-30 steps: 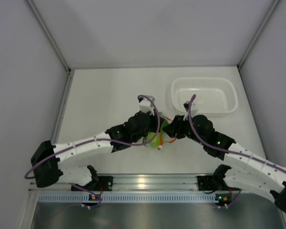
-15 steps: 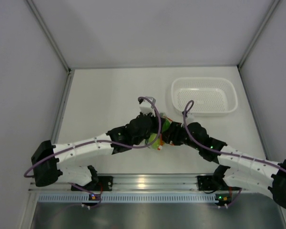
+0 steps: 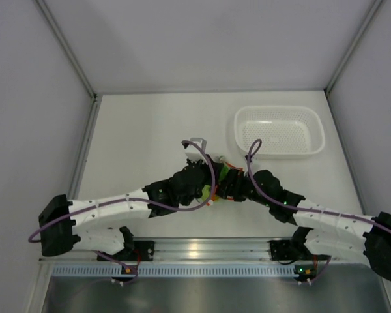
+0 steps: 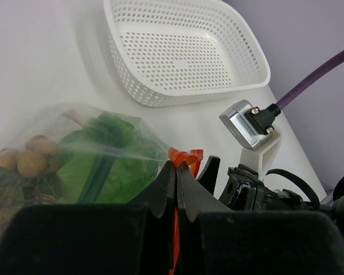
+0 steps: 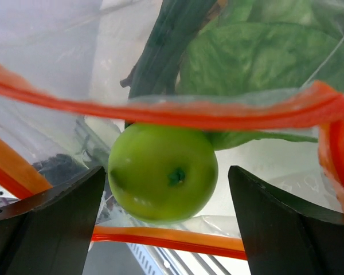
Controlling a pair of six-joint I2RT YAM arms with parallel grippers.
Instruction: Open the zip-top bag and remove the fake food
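The clear zip-top bag [image 4: 103, 143] lies between my two grippers in the middle of the table [image 3: 150, 130]. My left gripper [image 4: 179, 166] is shut on its orange-red zip strip [image 4: 183, 156]. The bag's mouth is open, and my right gripper [image 5: 166, 183] is open at the mouth with the lime-green fruit [image 5: 163, 172] between its fingers. The lettuce [image 5: 258, 63] lies behind the fruit, deeper in the bag. The brown ball cluster [image 4: 28, 160] shows at the bag's far end in the left wrist view. In the top view the bag [image 3: 219, 180] is mostly hidden by both wrists.
A white perforated basket [image 3: 280, 130] stands at the back right, with nothing in it; it also shows in the left wrist view [image 4: 183, 51]. Grey enclosure walls [image 3: 39, 98] close in the table at left, back and right. The metal rail [image 3: 202, 251] runs along the near edge.
The right gripper has drawn toward the near edge and closer to the left one. The right gripper has moved left to the bag's mouth. The bag is now more hidden in the top view.
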